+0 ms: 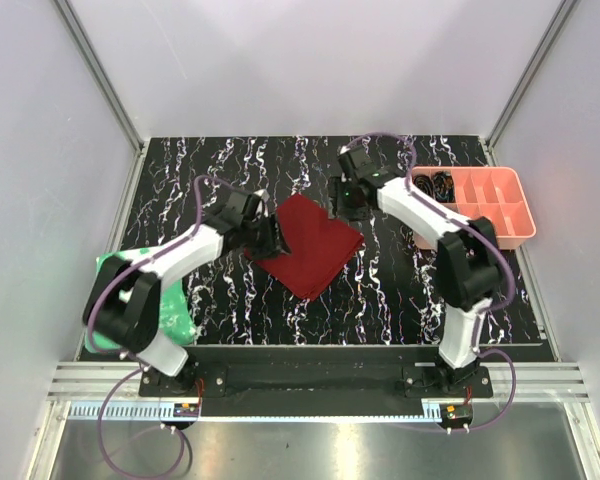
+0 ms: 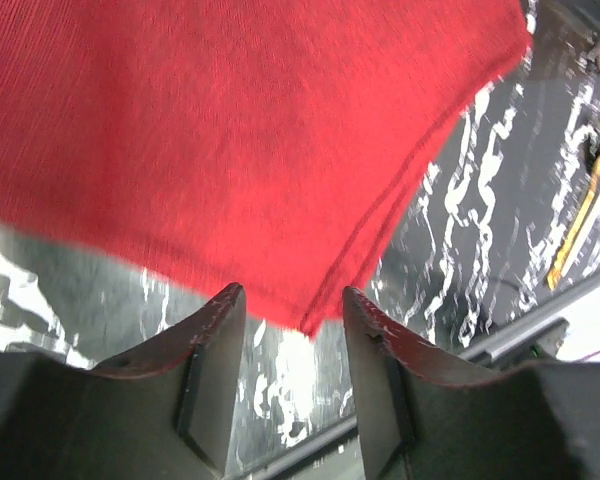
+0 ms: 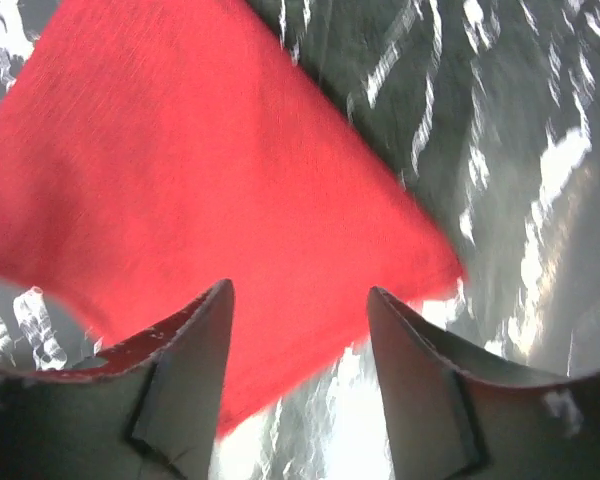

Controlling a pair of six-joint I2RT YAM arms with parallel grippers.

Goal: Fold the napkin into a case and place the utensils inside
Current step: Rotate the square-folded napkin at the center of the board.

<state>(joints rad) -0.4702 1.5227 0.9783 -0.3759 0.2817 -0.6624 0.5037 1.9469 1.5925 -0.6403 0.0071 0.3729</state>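
The dark red napkin lies folded in layers, as a diamond, on the black marbled table. My left gripper is at its left corner. In the left wrist view the napkin ends in a layered corner just between the tips of the left gripper, whose jaws stand apart and hold nothing. My right gripper hovers at the cloth's far right edge. It stands open over the napkin's border. A thin gold-coloured strip shows far right; I cannot tell whether it is one of the utensils.
A pink compartment tray with dark coiled items stands at the right, beside the right arm. A bright green crinkled sheet lies at the left edge, under the left arm. White walls enclose the table.
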